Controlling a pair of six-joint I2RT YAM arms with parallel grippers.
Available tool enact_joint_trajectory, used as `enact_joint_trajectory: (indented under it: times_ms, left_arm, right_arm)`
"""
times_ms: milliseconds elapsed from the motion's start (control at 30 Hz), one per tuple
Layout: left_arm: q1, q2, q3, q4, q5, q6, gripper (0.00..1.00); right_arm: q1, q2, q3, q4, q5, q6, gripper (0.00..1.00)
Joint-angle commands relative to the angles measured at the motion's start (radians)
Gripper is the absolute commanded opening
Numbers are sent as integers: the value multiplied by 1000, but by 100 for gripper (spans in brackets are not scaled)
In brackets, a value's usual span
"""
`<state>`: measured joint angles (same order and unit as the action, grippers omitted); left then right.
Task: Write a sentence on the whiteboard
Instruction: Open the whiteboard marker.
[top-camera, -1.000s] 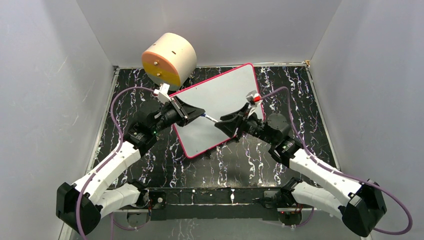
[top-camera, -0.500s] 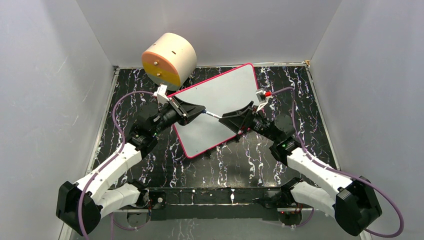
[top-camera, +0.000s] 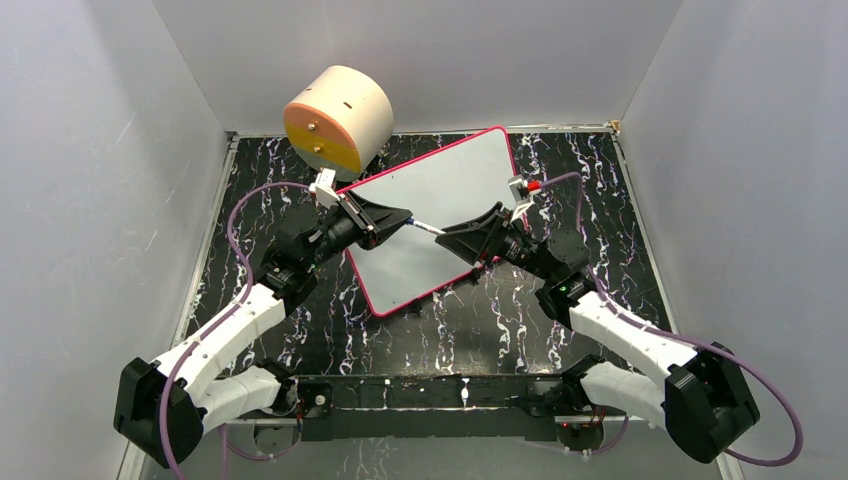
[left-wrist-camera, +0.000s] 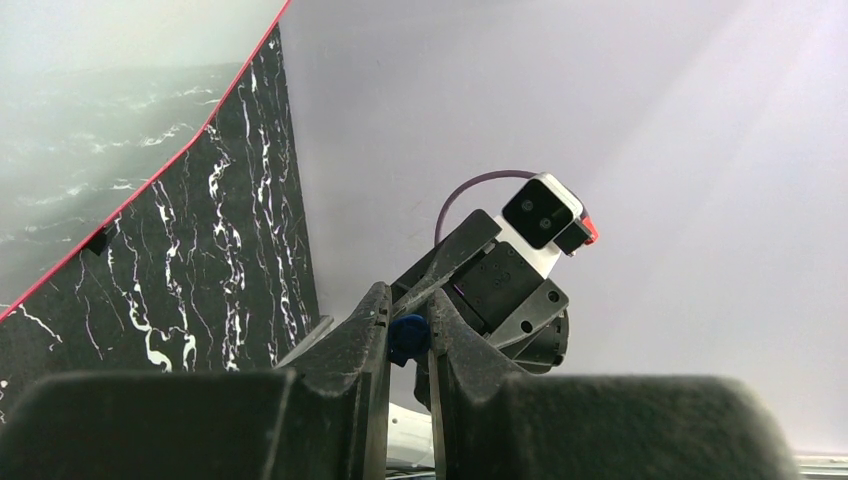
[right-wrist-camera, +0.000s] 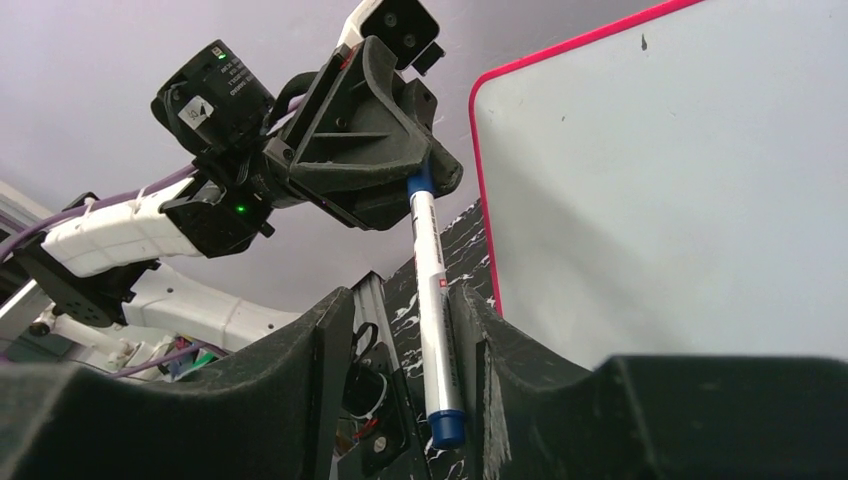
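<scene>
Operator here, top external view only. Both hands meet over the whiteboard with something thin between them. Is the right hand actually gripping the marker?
Observer: Not yet. In the right wrist view the marker runs between the right hand fingers, with a clear gap on one side.
Operator: And the other side?
Observer: The left wrist view shows the left hand shut on the marker's blue end, pinched between its fingers.
Operator: Which end is the cap?
Observer: I can't tell. The end nearest the right wrist camera is blue too, and the barrel between is white.
</scene>
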<state>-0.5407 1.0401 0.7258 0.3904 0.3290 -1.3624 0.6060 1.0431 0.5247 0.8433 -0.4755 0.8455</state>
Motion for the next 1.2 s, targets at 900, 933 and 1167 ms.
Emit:
enact_joint_trajectory:
  times_ms: [900,933,1167]
  left_arm:
    - [-7,10,18,45,28,-2,0]
    - [-8,11,20,47,29,-3,0]
    - [-12,18,19,56,32,-9,0]
  right_arm:
    - [-1,29,47,137,-30,35,37]
    - [-1,30,49,138,-31,35,37]
    - [-1,33,45,143,-27,37,34]
